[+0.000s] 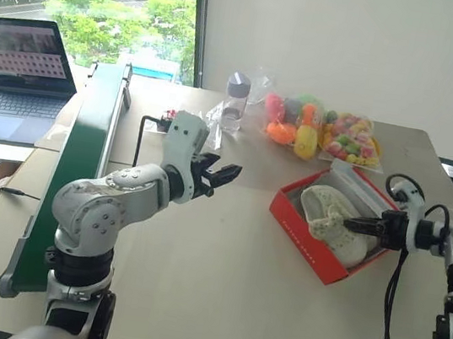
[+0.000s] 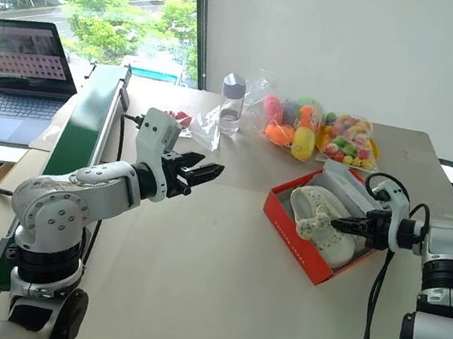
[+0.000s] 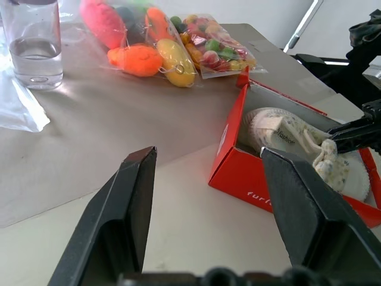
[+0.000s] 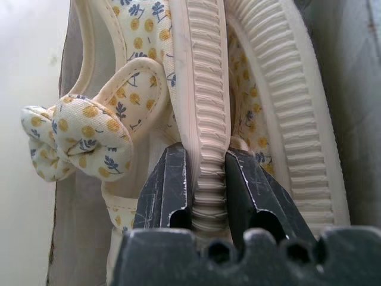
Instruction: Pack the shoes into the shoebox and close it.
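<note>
The red shoebox (image 1: pixel 298 236) lies open at the right of the table, its lid (image 1: pixel 360 179) folded back. Two cream shoes (image 1: pixel 332 218) with a yellow flower print and a bow lie inside it, side by side. My right gripper (image 1: pixel 348 226) reaches into the box from the right. It is shut on the ribbed sole rim of one shoe (image 4: pixel 205 119), which stands on its edge. The other shoe's ribbed sole (image 4: pixel 286 107) lies right beside it. My left gripper (image 1: pixel 224 173) hangs open and empty over the middle of the table, left of the box and pointing toward it.
Two clear bags of colourful toys (image 1: pixel 326 133) and a water bottle (image 1: pixel 235 101) stand behind the box. A crumpled plastic wrap (image 1: pixel 215 118) lies by the bottle. A long green board (image 1: pixel 79 156) runs along the table's left side, with an open laptop (image 1: pixel 21 62) beyond it.
</note>
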Action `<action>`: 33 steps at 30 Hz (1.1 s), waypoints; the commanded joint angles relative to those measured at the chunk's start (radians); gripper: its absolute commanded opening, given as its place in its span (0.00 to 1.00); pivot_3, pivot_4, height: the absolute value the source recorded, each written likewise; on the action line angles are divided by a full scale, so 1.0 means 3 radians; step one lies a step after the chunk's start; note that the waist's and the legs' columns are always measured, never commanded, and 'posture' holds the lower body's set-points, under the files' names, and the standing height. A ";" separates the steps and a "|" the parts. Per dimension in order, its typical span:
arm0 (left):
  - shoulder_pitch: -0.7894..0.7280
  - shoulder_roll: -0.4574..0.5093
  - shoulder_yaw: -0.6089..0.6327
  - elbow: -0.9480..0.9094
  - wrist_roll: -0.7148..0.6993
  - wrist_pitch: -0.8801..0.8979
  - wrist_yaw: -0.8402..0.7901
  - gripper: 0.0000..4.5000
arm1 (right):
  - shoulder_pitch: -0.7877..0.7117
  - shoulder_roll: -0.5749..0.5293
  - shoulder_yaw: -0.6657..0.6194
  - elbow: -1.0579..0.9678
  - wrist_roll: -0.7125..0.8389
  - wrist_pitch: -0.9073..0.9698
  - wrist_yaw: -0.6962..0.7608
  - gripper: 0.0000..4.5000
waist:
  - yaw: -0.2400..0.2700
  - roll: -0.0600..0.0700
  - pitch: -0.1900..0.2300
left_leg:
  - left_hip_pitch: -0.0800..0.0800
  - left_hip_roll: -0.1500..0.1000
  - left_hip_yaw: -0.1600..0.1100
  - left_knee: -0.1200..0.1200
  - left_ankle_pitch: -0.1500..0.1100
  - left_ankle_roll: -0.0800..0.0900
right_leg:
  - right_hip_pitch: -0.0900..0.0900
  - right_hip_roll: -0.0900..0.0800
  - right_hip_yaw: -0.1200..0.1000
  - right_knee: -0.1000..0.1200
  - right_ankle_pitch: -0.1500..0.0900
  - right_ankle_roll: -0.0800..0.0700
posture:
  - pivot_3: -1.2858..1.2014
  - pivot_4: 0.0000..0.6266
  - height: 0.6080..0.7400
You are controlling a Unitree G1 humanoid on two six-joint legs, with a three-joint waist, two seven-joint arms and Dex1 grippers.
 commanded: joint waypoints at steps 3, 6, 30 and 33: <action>-0.0031 -0.0010 0.0038 -0.0113 0.0001 -0.0001 0.0026 0.66 | 0.0311 0.0023 0.0272 -0.0460 -0.0315 -0.0226 -0.0434 0.11 | 0.0010 0.0000 -0.0001 | 0.0000 0.0000 -0.0001 0.0000 0.0000 0.0000 | 0.0001 -0.0001 -0.0002 -0.0001 0.0000 0.0000 | 0.52 0.24 1.00; -0.0025 -0.0017 0.0031 -0.0119 0.0005 -0.0007 0.0035 0.66 | 0.0482 0.0041 0.0487 -0.0732 -0.0519 -0.0379 -0.0624 0.11 | 0.0014 -0.0002 -0.0003 | 0.0005 -0.0001 0.0000 0.0000 0.0000 0.0000 | 0.0006 -0.0001 -0.0001 -0.0001 -0.0001 0.0001 | 0.52 0.24 1.00; 0.0070 -0.0094 0.0022 -0.0195 0.0089 -0.0084 0.0109 0.66 | 0.0589 0.1370 0.0715 -0.1726 -0.0460 0.0723 -0.1158 0.11 | -0.0197 -0.0129 -0.0087 | 0.0105 0.0073 -0.0016 -0.0024 -0.0048 -0.0098 | 0.0076 0.0054 -0.0013 0.0006 -0.0039 -0.0059 | 0.52 0.24 1.00; 0.0074 -0.0079 0.0023 -0.0197 0.0097 -0.0084 0.0105 0.66 | 0.0531 0.1387 0.0689 -0.1681 -0.0477 0.0711 -0.1148 0.11 | -0.0212 -0.0129 -0.0087 | 0.0131 0.0070 -0.0042 -0.0039 -0.0054 -0.0109 | 0.0076 0.0061 -0.0014 0.0014 -0.0048 -0.0073 | 0.52 0.24 1.00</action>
